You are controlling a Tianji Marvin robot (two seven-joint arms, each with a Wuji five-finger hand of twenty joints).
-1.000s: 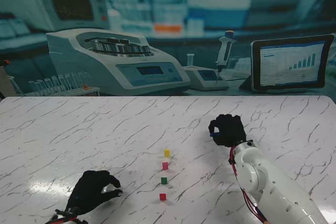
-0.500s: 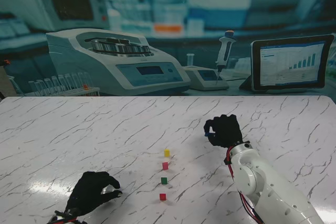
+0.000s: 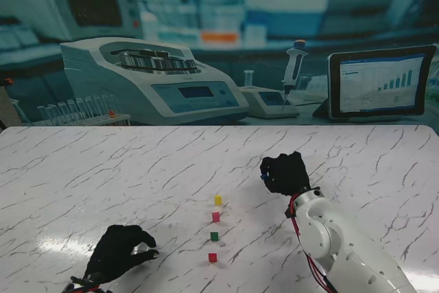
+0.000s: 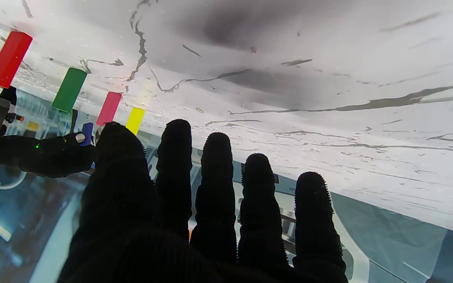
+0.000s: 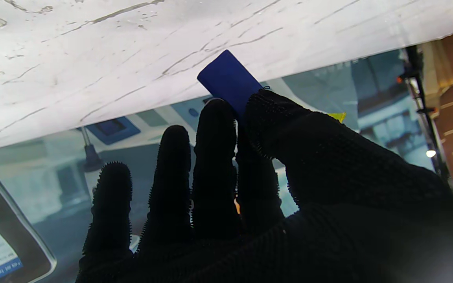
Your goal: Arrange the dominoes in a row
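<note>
Dominoes are being set out on the marble table (image 3: pixel 82 169), and four already stand in a line: the yellow domino (image 3: pixel 218 200) farthest from me, then the pink domino (image 3: pixel 215 217), the green domino (image 3: pixel 214 236) and the red domino (image 3: pixel 212 257) nearest to me. A fifth, the blue domino (image 5: pixel 229 81), is pinched between the thumb and a fingertip of the right hand (image 3: pixel 282 173), which is seen to the right of the yellow domino and slightly farther from me, near it but not touching. The step in hand is judged to be the carrying of the blue piece to the far end of the line. The next move calls for the piece to be brought in line just beyond the yellow domino, stood upright and let go without its neighbours being knocked. The left hand (image 3: pixel 118 253) is held empty, fingers loosely spread, left of the red domino.
</note>
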